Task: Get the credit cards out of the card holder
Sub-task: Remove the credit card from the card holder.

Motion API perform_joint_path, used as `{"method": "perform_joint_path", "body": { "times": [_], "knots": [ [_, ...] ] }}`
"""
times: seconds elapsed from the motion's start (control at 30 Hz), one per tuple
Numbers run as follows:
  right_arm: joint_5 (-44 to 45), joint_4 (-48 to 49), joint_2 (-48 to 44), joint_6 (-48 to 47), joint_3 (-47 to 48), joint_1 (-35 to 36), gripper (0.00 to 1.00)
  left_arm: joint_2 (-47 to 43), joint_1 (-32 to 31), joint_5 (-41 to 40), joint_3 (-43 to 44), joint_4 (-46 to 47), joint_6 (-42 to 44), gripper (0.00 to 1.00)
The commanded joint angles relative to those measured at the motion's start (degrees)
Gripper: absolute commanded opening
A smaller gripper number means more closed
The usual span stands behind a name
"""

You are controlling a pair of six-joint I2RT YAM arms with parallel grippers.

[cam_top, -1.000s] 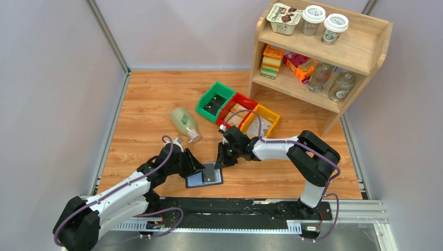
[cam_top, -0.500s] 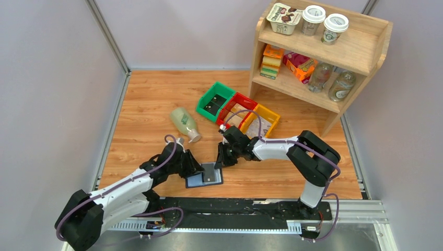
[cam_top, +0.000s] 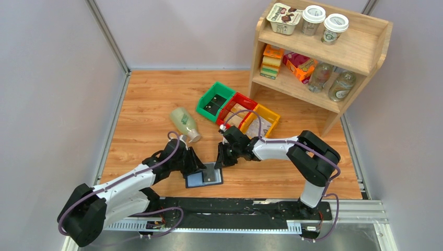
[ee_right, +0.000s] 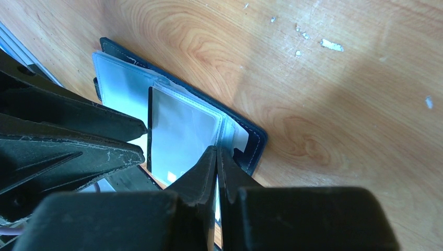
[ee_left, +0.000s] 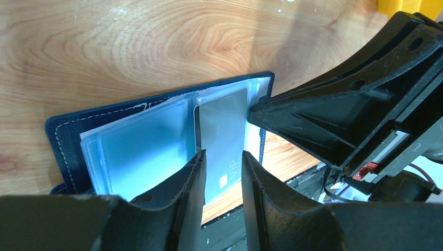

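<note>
The navy card holder [cam_top: 195, 182] lies open near the table's front edge, its pale sleeves up; it also shows in the left wrist view [ee_left: 68, 130] and the right wrist view [ee_right: 254, 140]. A grey credit card [ee_left: 222, 130] marked VIP sticks partway out of a sleeve toward the front edge, and shows in the right wrist view [ee_right: 180, 130]. My left gripper [ee_left: 222, 157] is open, with a narrow gap just over this card. My right gripper [ee_right: 216, 152] is shut on the clear sleeve at the holder's right side. Other cards are hidden.
A pale bottle [cam_top: 185, 123] lies behind the left arm. Green [cam_top: 214, 99], red [cam_top: 236, 109] and yellow [cam_top: 261, 121] bins stand behind the right gripper. A wooden shelf [cam_top: 360, 49] with goods stands at back right. The black rail [cam_top: 235, 206] runs just in front of the holder.
My left arm has crept a little forward and right, its fingertips staying over the holder. The right arm and the holder have stayed in place.
</note>
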Motion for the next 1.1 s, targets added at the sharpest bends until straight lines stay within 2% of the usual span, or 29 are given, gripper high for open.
{"method": "perform_joint_path", "body": {
  "times": [0.0,0.2,0.57,0.7,0.87,1.07],
  "knots": [
    [4.0,-5.5,3.6,-1.7,-1.8,0.5,0.07,-0.1,-0.3,-2.1,2.4,-3.1,1.5,0.39],
    [3.9,-5.5,3.8,-1.9,-1.7,0.3,0.07,-0.8,-0.4,-3.4,2.2,-4.1,1.5,0.39],
    [3.8,-5.6,3.8,-2.0,-1.7,0.0,0.07,3.1,-0.5,1.1,0.9,3.9,0.5,0.34],
    [3.8,-5.4,3.9,-1.8,-1.8,0.0,0.06,2.6,-0.5,0.9,1.1,3.6,0.3,0.33],
    [3.8,-5.2,3.7,-1.7,-2.0,0.0,0.06,2.3,-0.5,-1.5,2.4,-2.7,1.4,0.35],
    [3.6,-4.9,3.7,-1.5,-2.1,0.0,0.06,4.1,-0.7,0.1,1.4,-0.4,0.6,0.36]
  ]
}}
